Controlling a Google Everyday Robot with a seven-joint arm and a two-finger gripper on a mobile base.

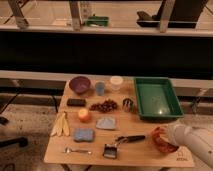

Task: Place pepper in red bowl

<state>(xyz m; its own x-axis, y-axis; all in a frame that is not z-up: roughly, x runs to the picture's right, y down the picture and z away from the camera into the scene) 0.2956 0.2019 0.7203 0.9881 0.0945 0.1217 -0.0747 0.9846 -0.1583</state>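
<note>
The red bowl (161, 139) sits at the front right corner of the wooden table (95, 157). My white arm (195, 142) reaches in from the lower right and covers the bowl's right side. My gripper (171, 135) is at the arm's tip, over the bowl's right rim. The pepper does not show; it is hidden or out of view.
A green tray (156, 97) stands behind the bowl. A black-handled tool (127, 139) and a brush (111, 150) lie left of it. A purple bowl (80, 84), two cups, a metal can (128, 104), an orange fruit (84, 115), bananas (61, 125), a sponge (83, 135) and cutlery fill the rest.
</note>
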